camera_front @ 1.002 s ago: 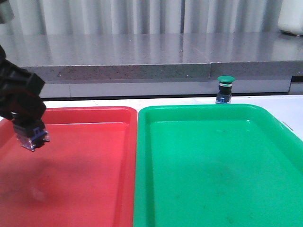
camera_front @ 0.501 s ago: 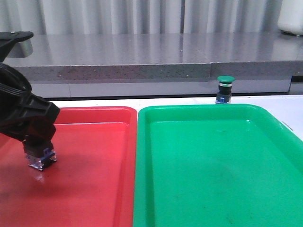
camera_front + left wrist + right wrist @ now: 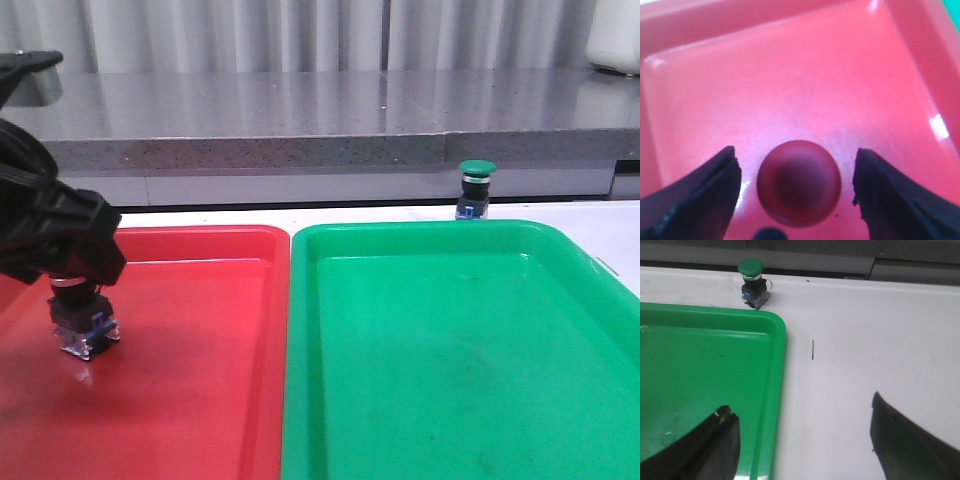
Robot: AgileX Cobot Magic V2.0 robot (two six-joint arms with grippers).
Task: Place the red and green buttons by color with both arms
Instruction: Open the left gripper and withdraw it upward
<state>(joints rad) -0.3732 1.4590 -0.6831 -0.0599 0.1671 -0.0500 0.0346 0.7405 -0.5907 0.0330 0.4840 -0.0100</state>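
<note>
Sitting in the red tray [image 3: 200, 400], the red button [image 3: 82, 322] stands between the spread left pincer [image 3: 796, 172] fingers.

Both trays, red [image 3: 200, 400] and green [image 3: 440, 400], look like smooth, glossy plastic. The red button's [image 3: 799, 183] cap is duller. The table [image 3: 880, 340] is matt white.

Left wrist camera: I see the red button [image 3: 799, 183] from straight above, its dull red domed cap on top of the black body that stands on the floor of the red tray [image 3: 790, 85]. My left gripper [image 3: 796, 187] is spread wide, one black finger [image 3: 700, 195] either side of the cap, clear gaps on both sides, neither touching it. Tray rim visible around the floor.
</note>
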